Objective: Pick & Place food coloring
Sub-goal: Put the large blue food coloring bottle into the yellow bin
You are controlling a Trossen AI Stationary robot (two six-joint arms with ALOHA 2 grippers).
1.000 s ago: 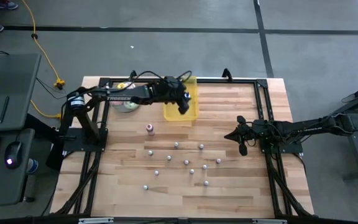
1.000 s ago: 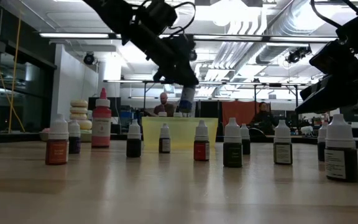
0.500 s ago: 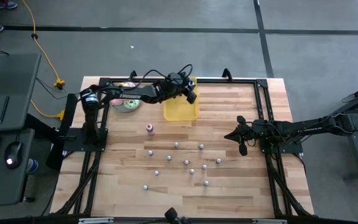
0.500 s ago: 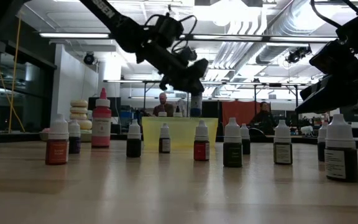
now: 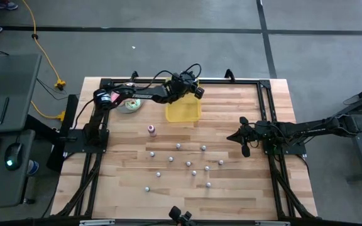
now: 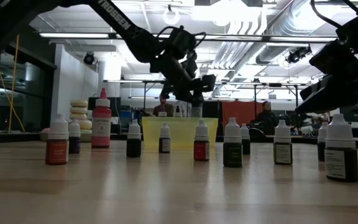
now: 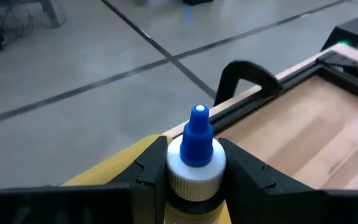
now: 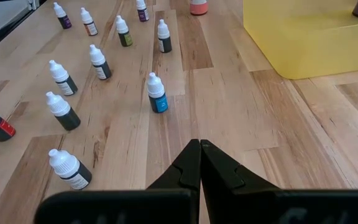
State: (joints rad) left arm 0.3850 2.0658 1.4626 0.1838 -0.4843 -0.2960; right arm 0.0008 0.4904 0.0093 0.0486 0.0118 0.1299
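Left gripper point(image 7: 194, 186): clamped on a bottle point(image 7: 196, 163) with a blue nozzle and white collar, one finger on each side of the collar.
Held bottle: upright between the fingers, raised in the air, touching nothing else.
Below the gripper: the yellow tray point(image 5: 183, 110); the gripper hangs over its far edge, by the corner nearest the table's back rail.
Just beyond the gripper: the black frame rail point(image 7: 272, 78) along the table's back edge, then bare floor.
To the gripper's near side: open tray floor, then bare wood.
Farther out: the scattered bottles point(image 5: 188, 164) stand well apart from each other in the table's middle, with gaps between them.
Pink bottle point(image 5: 151, 130): alone, between the tray and the scattered group.
Right gripper point(image 8: 199, 163): fingers pressed together, empty, low over bare wood at the table's right side, well apart from the tray point(image 8: 303, 37).
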